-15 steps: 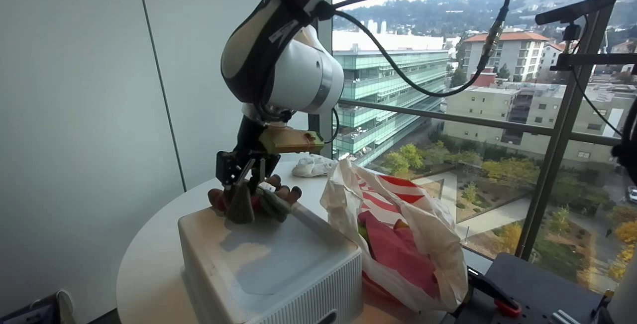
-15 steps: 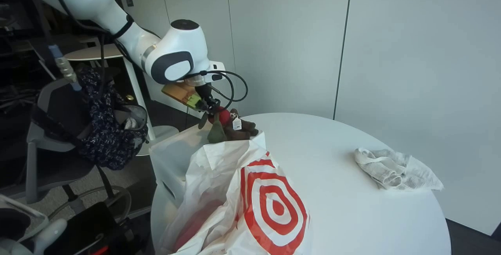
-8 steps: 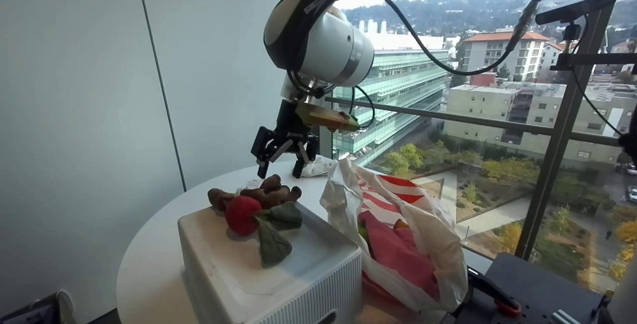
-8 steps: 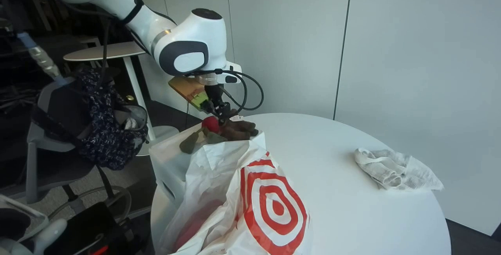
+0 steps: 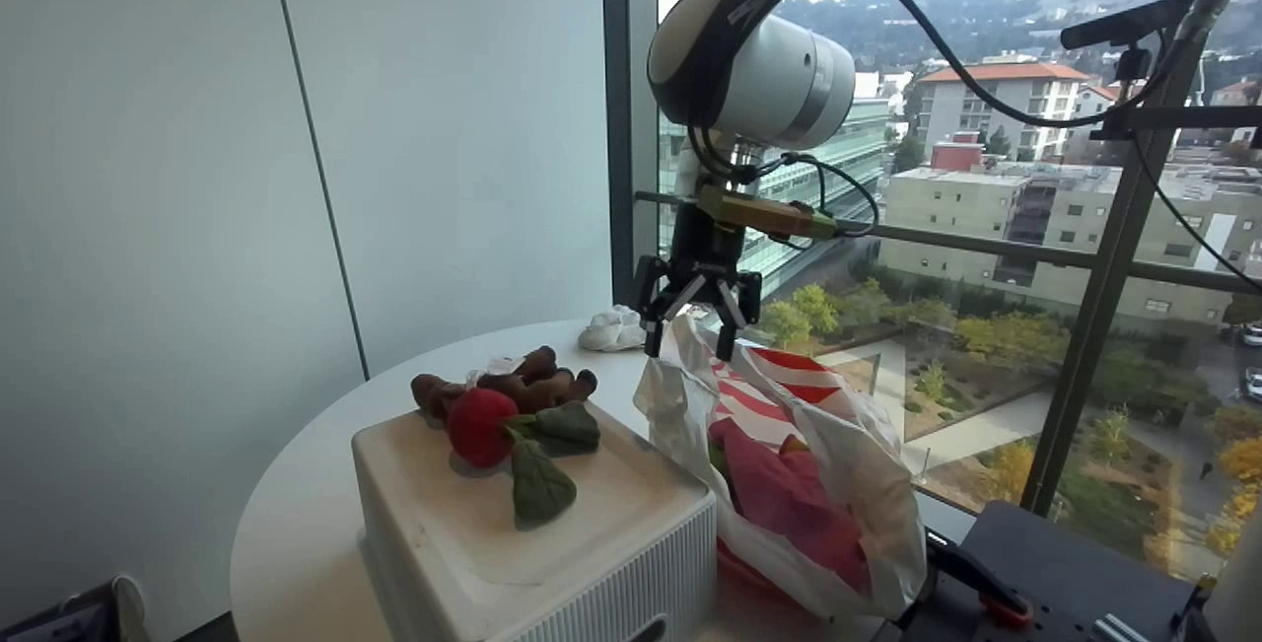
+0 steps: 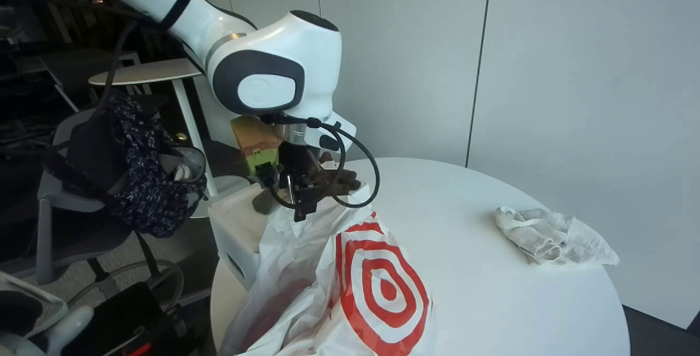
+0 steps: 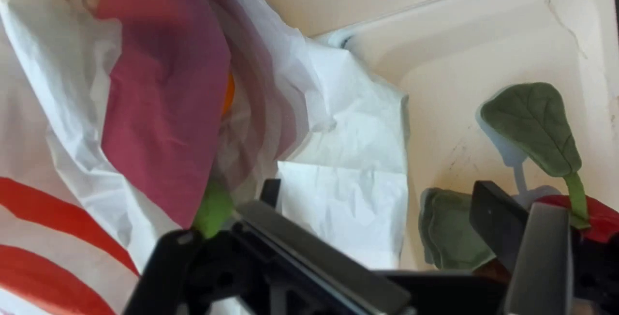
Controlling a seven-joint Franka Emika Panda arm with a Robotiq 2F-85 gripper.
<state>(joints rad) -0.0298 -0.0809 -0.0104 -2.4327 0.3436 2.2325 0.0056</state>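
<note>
Exterior view only: bullseye centre (image 6: 389, 290) on bag (image 6: 331, 266)

One arm (image 5: 779, 80), one gripper (image 5: 690, 356), two fingers (image 5: 728, 341). Radish (image 5: 481, 428): one, two leaves (image 5: 541, 484) on it. Brown toy (image 5: 542, 386): one by the look of it, too bunched up to be sure. White box (image 5: 621, 489): one. Bag (image 5: 892, 524): one; inside, one pink piece (image 5: 789, 494), one orange bit (image 7: 229, 93) and one green bit (image 7: 213, 206) show, true number of items in there hidden. Bullseye print (image 6: 388, 290): one. Cloth (image 6: 552, 235): one, seen in both exterior views. Round tables (image 6: 465, 296): two. Chair (image 6: 76, 233): one clear, any others too dark to count. Backpack (image 6: 145, 170): one. Camera (image 5: 1134, 19): one. Wall seams (image 6: 481, 55): three in an exterior view.
</note>
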